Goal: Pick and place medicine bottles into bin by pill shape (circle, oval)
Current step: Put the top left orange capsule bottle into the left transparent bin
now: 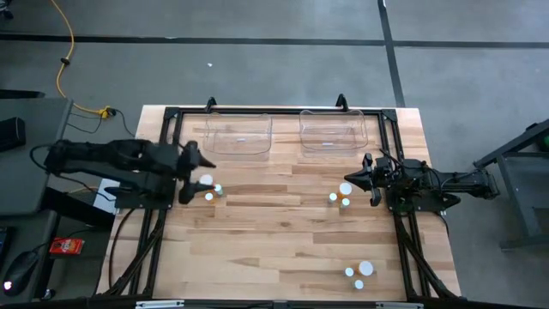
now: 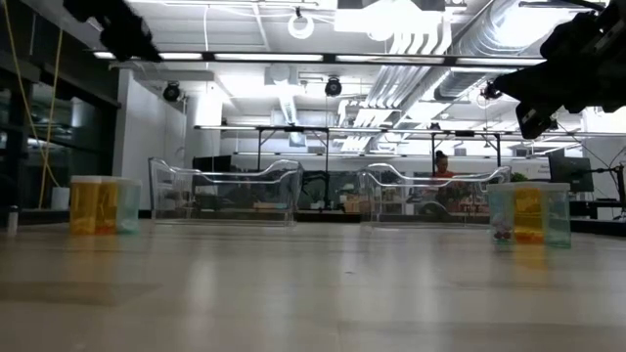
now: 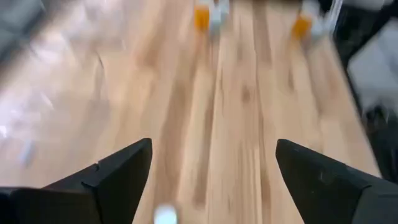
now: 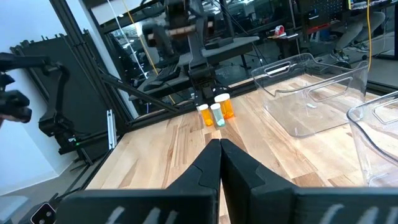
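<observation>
Three groups of small white-capped medicine bottles stand upright on the wooden table: one at the left [image 1: 210, 190], one at the right [image 1: 342, 196], and one near the front right [image 1: 358, 274]. In the low view the left group [image 2: 98, 205] and the right group [image 2: 528, 213] show orange and pale teal bodies. My left gripper [image 1: 189, 172] is open, raised just left of the left group; one white cap [image 3: 165, 214] shows low between its fingers. My right gripper [image 1: 371, 180] is shut and empty [image 4: 219, 149], raised just right of the right group.
Two clear plastic bins stand side by side at the far edge, one on the left [image 1: 240, 136] and one on the right [image 1: 333, 130]. A dark frame [image 1: 167, 116] runs around the table's sides. Bare wood lies between the bottle groups.
</observation>
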`<state>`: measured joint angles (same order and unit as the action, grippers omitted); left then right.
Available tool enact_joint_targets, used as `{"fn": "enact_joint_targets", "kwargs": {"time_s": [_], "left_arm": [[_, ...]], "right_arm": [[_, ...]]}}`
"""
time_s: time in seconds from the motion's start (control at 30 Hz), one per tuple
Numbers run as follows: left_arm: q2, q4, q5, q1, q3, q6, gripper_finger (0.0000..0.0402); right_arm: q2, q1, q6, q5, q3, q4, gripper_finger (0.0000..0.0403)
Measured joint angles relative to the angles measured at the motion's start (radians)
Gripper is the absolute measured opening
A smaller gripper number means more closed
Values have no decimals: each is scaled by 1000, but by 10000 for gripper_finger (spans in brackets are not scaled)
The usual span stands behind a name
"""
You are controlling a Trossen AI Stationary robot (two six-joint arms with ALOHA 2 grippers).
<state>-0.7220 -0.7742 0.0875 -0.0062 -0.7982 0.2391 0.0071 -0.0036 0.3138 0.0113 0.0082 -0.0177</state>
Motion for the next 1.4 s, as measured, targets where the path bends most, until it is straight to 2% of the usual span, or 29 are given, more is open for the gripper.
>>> {"fn": "enact_joint_targets", "kwargs": {"time_s": [0.23, 0.33, 0.63, 0.87, 1.4], "left_arm": [[-147, -186, -2, -148, -11, 132, 330], [-204, -254, 33, -207, -11, 157, 330], [-346, -311, 339, -300, -11, 87, 329], [-431, -323, 256, -235, 28, 89, 329], [-469, -329, 247, 58, 38, 72, 328]], "right_arm": [[0, 0, 0, 0, 0, 0, 0], [0, 0, 0, 0, 0, 0, 0], [0, 0, 0, 0, 0, 0, 0], [0, 0, 0, 0, 0, 0, 0], [0, 0, 0, 0, 0, 0, 0]]}}
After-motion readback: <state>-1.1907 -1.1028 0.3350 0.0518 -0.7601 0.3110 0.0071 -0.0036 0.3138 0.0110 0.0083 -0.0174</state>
